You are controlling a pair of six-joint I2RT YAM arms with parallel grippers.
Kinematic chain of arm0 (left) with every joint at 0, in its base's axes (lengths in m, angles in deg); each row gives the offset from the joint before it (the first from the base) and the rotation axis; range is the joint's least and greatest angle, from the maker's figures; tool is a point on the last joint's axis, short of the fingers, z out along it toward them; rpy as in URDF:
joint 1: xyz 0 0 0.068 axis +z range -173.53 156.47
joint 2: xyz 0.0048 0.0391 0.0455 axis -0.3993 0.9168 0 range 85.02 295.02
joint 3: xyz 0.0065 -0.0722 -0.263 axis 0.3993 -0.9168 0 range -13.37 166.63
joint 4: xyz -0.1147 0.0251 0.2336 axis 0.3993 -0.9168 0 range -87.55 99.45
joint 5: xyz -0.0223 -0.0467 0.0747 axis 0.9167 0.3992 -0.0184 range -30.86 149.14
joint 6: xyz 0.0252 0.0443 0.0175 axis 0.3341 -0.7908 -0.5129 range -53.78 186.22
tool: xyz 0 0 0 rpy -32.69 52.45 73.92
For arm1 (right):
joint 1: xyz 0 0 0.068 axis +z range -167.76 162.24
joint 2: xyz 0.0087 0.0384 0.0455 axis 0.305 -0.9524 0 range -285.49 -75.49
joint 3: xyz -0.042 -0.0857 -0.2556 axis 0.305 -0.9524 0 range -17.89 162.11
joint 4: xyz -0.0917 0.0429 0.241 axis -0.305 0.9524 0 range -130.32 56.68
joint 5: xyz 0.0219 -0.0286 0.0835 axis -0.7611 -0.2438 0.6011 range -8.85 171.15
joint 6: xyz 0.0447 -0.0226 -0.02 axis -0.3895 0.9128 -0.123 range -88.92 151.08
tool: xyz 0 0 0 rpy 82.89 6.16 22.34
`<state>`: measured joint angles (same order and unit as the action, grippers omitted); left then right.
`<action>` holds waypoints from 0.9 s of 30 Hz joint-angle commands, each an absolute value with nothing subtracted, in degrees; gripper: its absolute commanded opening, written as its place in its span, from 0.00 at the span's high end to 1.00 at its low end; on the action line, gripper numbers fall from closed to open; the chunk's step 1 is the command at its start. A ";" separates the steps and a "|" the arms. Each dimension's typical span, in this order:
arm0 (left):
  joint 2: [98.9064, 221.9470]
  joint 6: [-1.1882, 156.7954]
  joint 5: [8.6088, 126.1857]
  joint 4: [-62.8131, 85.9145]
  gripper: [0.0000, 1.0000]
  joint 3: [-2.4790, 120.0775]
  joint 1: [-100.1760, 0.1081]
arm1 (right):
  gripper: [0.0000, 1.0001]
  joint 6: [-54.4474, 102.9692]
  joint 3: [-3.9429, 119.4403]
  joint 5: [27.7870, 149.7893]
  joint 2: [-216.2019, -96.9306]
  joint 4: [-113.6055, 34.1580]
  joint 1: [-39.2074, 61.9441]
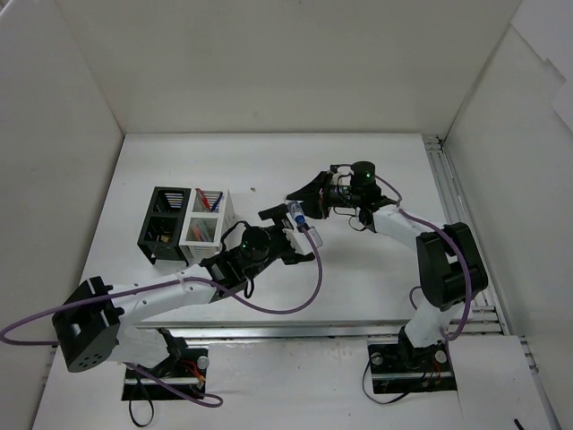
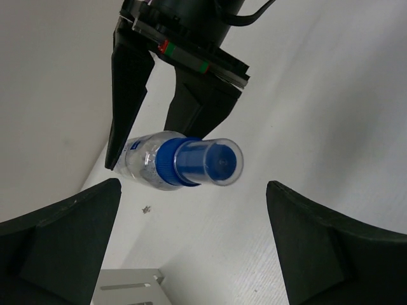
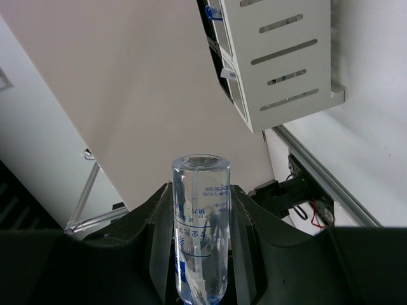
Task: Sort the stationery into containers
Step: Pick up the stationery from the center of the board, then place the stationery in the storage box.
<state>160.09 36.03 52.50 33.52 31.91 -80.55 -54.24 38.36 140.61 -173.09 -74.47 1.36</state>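
Fingers of the right gripper [image 1: 303, 208] are closed narrow on a bottle [image 1: 299, 218], a clear one with a blue cap, pinching its see-through body from both sides. In the right wrist view the bottle [image 3: 200, 222] stands straight up out of that gripper [image 3: 200, 260], its flat clear bottom end towards the camera. The capped end points down towards five o'clock in the top view, straight at the left gripper [image 1: 288, 229].

The left gripper stands wide, holding nothing. In its own wrist view its two black fingers [image 2: 57, 244] sit far apart at the bottom corners, and the blue cap [image 2: 206, 162] hangs in front of the gap between them, touching neither. The right gripper [image 2: 152, 141] reaches down from twelve o'clock there.

The bottle is held up off the table [image 1: 358, 278], near its middle. At nine o'clock from it, on the table, stand two boxes touching side by side: the black box [image 1: 164, 224] on the outside and the white box [image 1: 206, 222] with slatted sides [image 3: 280, 63] nearer the bottle. Red and blue pens [image 1: 208, 199] stick up in a far compartment of the white box. A purple cable [image 1: 309, 287] loops from the left arm at six o'clock of the bottle.
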 commanded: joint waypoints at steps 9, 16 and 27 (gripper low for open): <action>159.64 32.56 54.03 37.21 0.11 37.08 -80.05 | 0.93 -55.32 39.95 144.52 -171.11 -80.22 1.93; 161.65 31.16 54.39 37.66 0.55 38.74 -80.05 | 0.92 -55.32 40.21 145.13 -171.55 -80.22 2.19; 162.19 30.98 52.90 38.09 0.93 39.46 -80.05 | 0.87 -55.06 39.77 145.75 -171.02 -80.22 2.46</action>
